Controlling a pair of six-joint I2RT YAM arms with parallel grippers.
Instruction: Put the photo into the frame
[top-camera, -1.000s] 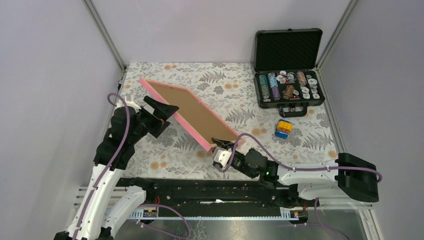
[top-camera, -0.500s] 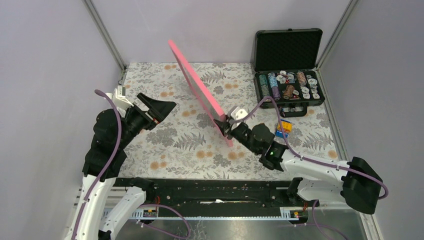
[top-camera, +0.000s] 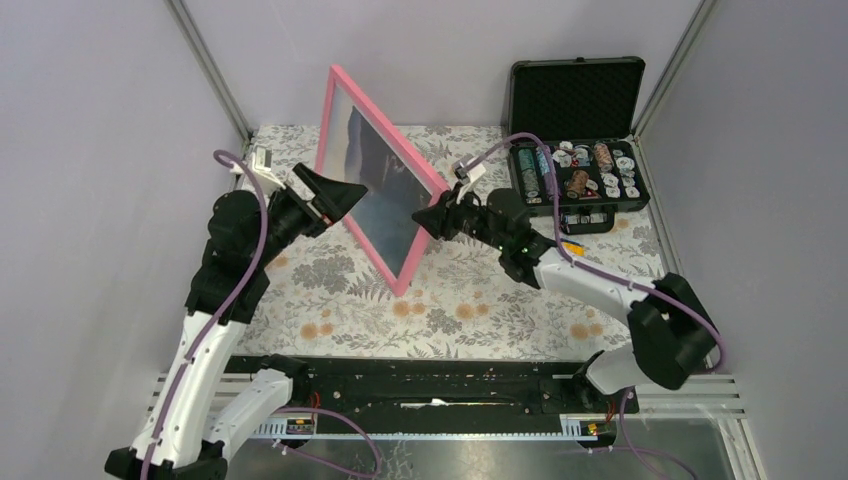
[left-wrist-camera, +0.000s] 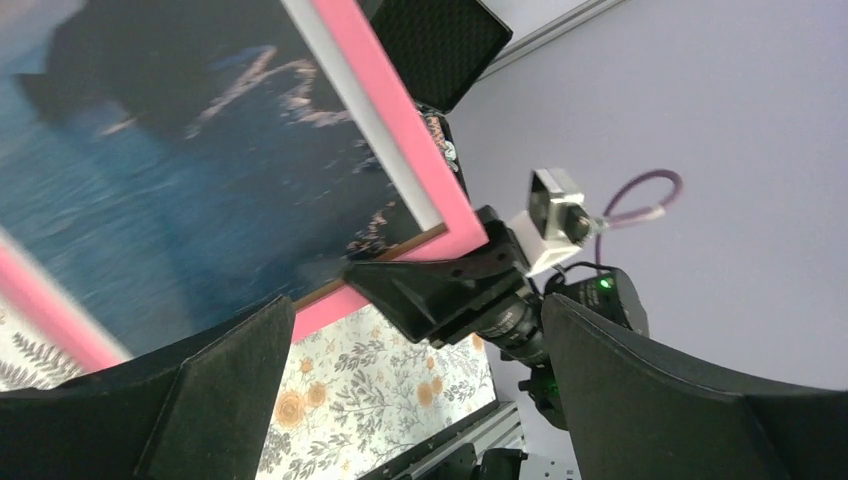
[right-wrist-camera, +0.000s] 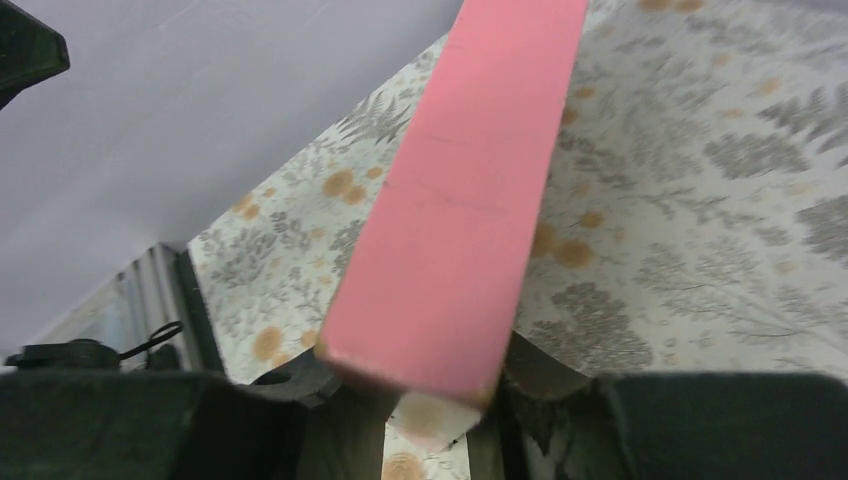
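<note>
The frame (top-camera: 338, 108), pink with a clear pane, stands almost upright on one corner over the middle of the table. The photo (top-camera: 382, 190), a dark blue coast, shows through the pane, facing left. My right gripper (top-camera: 430, 222) is shut on the frame's right edge; in the right wrist view the pink edge (right-wrist-camera: 460, 210) runs out from between its jaws (right-wrist-camera: 440, 400). My left gripper (top-camera: 345, 192) is open and empty, just in front of the pane. In the left wrist view its fingers (left-wrist-camera: 415, 340) spread wide before the photo (left-wrist-camera: 150, 190) and the frame (left-wrist-camera: 400, 130).
An open black case (top-camera: 575, 95) of poker chips stands at the back right. A yellow and blue cube (top-camera: 570, 244) lies by it, partly behind my right arm. Floral cloth (top-camera: 330, 310) covers the table. Walls and corner posts close in on three sides.
The frame has swung from lying tilted, brown back up, to near upright with the photo side showing. My right gripper lifted it and moved back. My left gripper stayed open and rose.
</note>
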